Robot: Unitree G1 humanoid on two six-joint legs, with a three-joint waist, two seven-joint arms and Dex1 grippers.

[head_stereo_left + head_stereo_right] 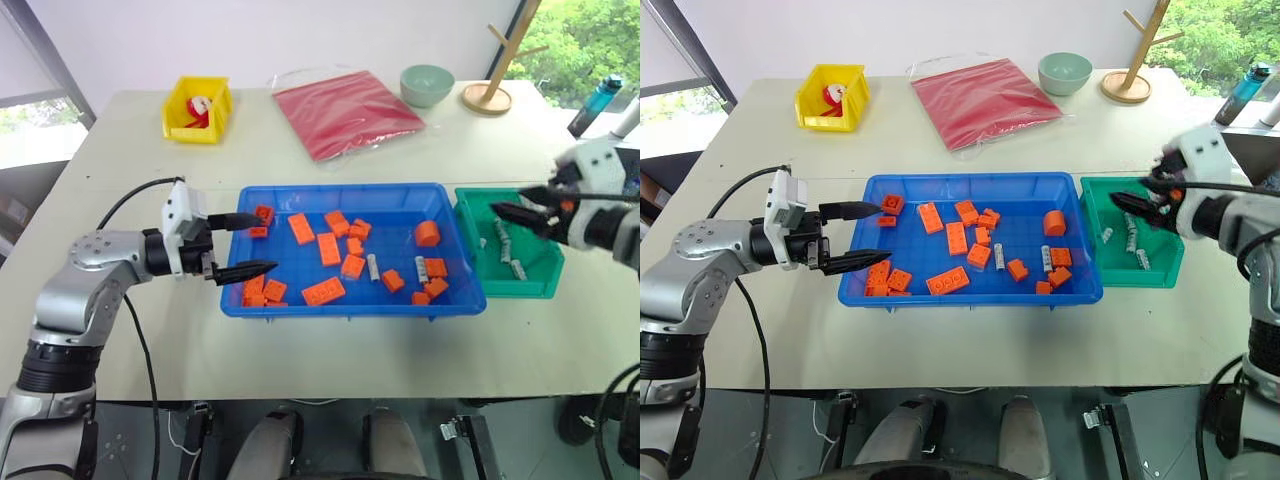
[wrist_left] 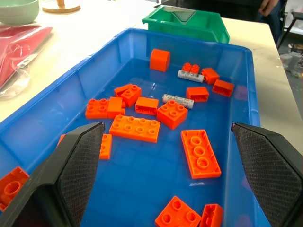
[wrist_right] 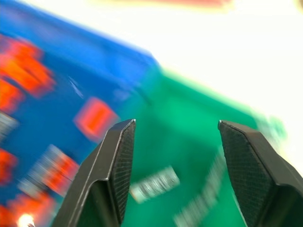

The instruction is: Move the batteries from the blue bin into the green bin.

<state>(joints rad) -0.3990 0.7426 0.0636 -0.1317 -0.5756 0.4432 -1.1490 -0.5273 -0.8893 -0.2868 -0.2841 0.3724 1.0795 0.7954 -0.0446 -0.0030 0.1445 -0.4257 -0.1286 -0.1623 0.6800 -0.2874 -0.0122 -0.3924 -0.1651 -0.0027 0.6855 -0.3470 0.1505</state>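
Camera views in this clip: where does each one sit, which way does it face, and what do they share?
Left and right eye views: on the head, facing down over the table; both arms show.
Left wrist view: along the open left end effector into the blue bin.
Right wrist view: along the open right end effector over the green bin.
Shared: both bins and batteries.

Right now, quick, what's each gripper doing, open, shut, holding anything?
Left gripper: open, holding nothing, at the blue bin's left end.
Right gripper: open, holding nothing, above the green bin.
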